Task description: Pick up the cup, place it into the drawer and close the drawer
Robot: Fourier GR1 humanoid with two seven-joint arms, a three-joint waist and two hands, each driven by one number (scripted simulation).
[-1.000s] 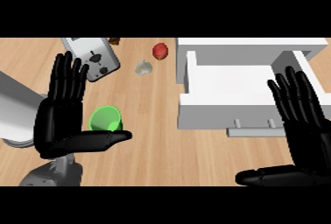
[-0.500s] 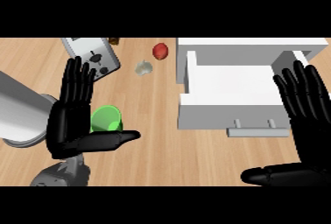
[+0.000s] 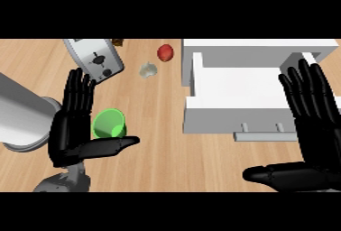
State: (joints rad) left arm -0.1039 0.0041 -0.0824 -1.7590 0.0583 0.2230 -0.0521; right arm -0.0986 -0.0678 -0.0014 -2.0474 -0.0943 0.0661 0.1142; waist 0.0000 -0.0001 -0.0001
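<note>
A green cup stands upright on the wooden counter, left of centre. My left hand is right beside it on its left, fingers straight and pointing up, thumb stretched out under the cup's near side; it is open and not curled round the cup. The white drawer is pulled open at the right, its handle facing me. My right hand is open at the right edge, fingers up over the drawer's right side, thumb pointing left.
A grey toaster stands at the back left. A red fruit and a pale garlic-like item lie behind the cup. A large metal cylinder stands at the left edge.
My left hand has moved right and a little toward the cup, thumb now under it. My right hand has shifted slightly forward. The cup has not moved.
</note>
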